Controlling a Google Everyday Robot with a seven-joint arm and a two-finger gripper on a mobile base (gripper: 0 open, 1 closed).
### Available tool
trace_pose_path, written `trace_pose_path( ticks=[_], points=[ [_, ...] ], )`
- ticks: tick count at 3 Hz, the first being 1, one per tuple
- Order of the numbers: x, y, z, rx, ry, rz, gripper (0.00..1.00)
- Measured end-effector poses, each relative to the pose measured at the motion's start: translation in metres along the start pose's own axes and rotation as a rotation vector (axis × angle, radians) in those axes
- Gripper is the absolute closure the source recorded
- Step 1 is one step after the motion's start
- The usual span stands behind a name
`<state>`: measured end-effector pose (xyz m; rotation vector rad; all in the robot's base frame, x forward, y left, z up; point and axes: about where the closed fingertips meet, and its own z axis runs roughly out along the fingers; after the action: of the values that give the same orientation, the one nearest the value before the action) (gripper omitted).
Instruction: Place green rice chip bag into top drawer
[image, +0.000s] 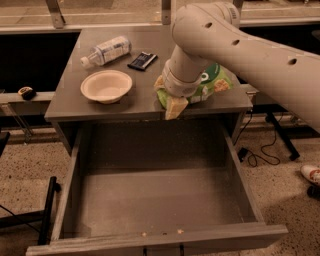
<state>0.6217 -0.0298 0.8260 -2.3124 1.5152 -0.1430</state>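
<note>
pincer gripper (174, 106) at frame centre sits over the left end of the green rice chip bag (214, 82) at the table (140, 102) front edge, grip i cannot tell; grasp step, next needs lift and carry down-frame into open top drawer (160, 200).

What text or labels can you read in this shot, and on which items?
green rice chip bag: print too blurred to read, partly hidden by the gripper at the table's front edge.
bottle: label print too small to read.
dark wrapper: markings unreadable.
bowl and top drawer: no text visible.
</note>
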Motion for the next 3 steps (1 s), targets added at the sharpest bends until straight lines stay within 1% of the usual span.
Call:
trace_pose_path(
  ticks=[1, 2, 3],
  points=[
    [0.0, -0.001, -0.002, 0.0, 0.0, 0.0, 0.86],
    [-0.011, 0.006, -0.012, -0.001, -0.012, -0.059, 1.0],
    [-0.022, 0.023, -0.032, -0.002, -0.058, -0.097, 1.0]
  ],
)
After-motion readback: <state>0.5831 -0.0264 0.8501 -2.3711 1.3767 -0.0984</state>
